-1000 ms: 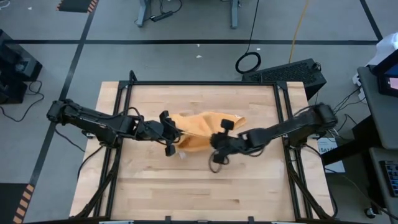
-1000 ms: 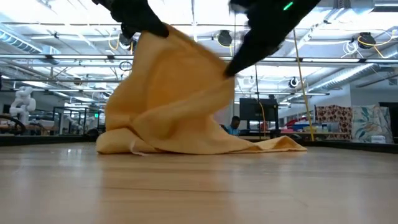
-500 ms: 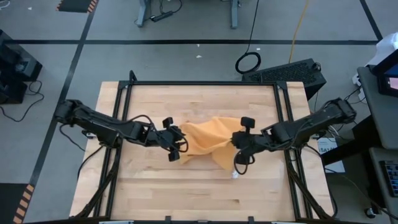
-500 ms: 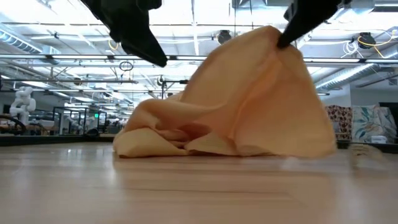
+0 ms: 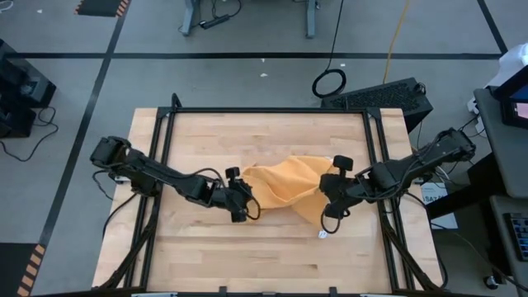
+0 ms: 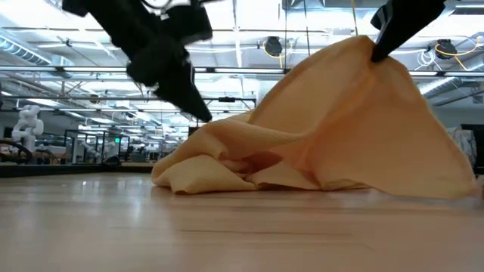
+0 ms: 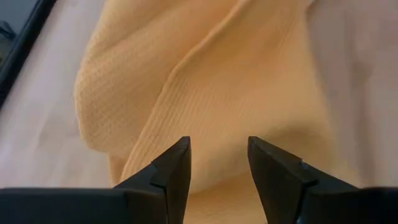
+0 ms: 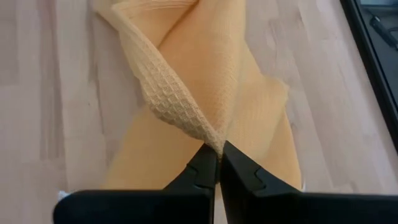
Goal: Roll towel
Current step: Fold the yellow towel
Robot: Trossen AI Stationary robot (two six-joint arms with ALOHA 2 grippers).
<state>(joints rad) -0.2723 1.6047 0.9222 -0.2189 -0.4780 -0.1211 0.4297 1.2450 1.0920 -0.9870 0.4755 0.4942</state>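
Mustard-yellow waffle-weave cloth, the towel [image 5: 289,188] lies bunched near the middle of the wooden table [image 5: 206,256]; it looks light, limp and easily crumpled, best taken by an edge or corner. The right pincer [image 8: 217,163] is clamped on a fold, lifting that side into a peak. The left pincer [image 7: 217,163] hangs with fingers parted just above the towel's opposite end, holding nothing.

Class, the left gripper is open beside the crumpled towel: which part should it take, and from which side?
Probably the bunched end of the towel nearest the left gripper, coming in low from the left. That end lies slack in folds on the table, while the right gripper holds the far end lifted.
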